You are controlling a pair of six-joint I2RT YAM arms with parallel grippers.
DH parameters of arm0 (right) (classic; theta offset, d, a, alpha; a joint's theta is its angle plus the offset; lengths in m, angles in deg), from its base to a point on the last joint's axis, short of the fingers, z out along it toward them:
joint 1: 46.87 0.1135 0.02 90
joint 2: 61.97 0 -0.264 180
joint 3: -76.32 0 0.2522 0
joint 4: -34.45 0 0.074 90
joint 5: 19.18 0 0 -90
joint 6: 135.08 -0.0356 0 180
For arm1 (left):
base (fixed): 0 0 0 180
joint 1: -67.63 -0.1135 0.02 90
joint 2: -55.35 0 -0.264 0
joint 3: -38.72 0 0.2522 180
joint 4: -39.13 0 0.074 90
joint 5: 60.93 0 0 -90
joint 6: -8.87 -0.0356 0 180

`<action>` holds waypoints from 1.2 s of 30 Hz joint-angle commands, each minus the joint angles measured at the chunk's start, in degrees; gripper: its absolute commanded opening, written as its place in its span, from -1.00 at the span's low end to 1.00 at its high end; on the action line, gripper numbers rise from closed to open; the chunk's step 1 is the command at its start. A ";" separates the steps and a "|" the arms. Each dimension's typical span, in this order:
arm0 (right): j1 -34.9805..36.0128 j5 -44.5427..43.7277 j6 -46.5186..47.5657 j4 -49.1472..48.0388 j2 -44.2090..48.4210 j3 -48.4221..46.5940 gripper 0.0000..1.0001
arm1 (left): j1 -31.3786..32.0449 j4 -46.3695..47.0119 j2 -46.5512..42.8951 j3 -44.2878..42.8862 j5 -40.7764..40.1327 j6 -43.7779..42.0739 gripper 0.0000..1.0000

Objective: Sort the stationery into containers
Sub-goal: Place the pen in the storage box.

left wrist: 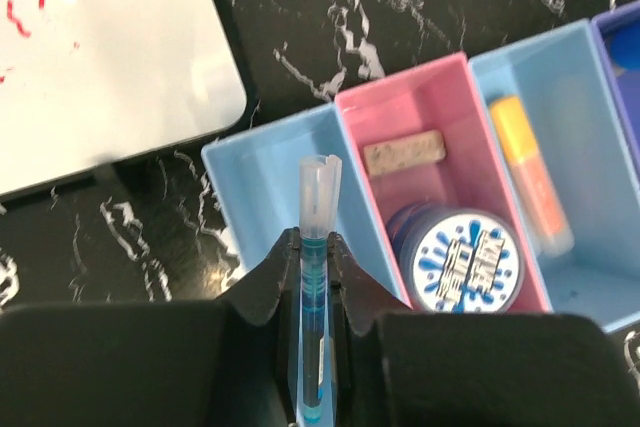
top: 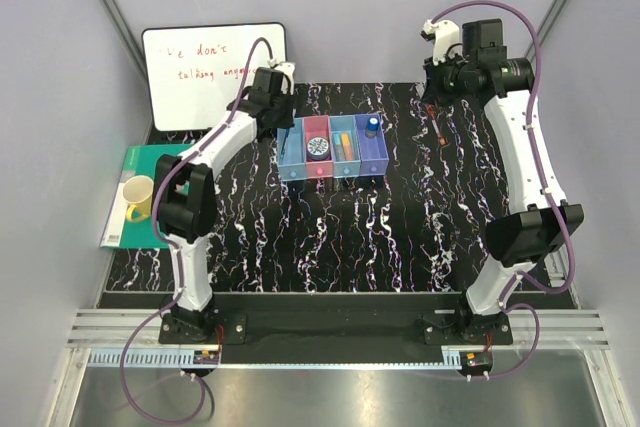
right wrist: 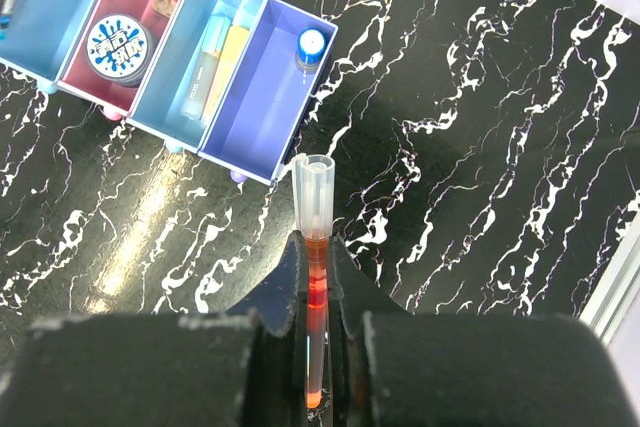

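The four joined containers [top: 332, 147] stand in a row on the black marbled worktop [top: 330, 237], a little above the middle of the top view. The left pincer [left wrist: 316, 247] is clenched on a thin blue pen [left wrist: 320, 192]. In the left wrist view the clear capped end of the pen points up the frame and lies over the first light blue bin [left wrist: 255, 172], close to the wall it shares with the pink bin [left wrist: 400, 102]. I cannot tell whether the pen touches this bin.

In the pink bin lie a round white-blue tape roll [left wrist: 470, 259] and a small grey block [left wrist: 403, 153]. The next light blue bin [left wrist: 590, 127] holds an orange-yellow marker [left wrist: 530, 187].

The right pincer [right wrist: 317, 247] grasps a thin orange pen [right wrist: 315, 197] above bare worktop. In the right wrist view it is at the lower right of the purple-blue bin [right wrist: 255, 97] and its clear end looks close to it. A blue-capped cylinder [right wrist: 311, 45] stands in the upper corner of that bin. The whiteboard [top: 213, 75] is at the upper left of the top view.
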 commanded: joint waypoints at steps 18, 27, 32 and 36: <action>3.18 -0.09 -0.16 -1.34 -1.25 -1.90 -0.89 | -0.35 7.85 4.55 2.04 2.07 5.23 -1.00; 4.84 -0.97 0.20 -1.43 -1.60 -2.25 -0.89 | -0.35 6.53 5.78 2.83 3.22 4.88 -0.43; 5.81 -1.14 -0.07 -1.34 -3.00 -3.48 -0.90 | -0.35 6.44 4.91 2.83 3.75 5.23 -0.14; 7.30 -1.32 -0.94 -1.52 -5.02 -6.19 -0.89 | -0.35 6.35 3.59 2.57 4.18 5.32 -0.09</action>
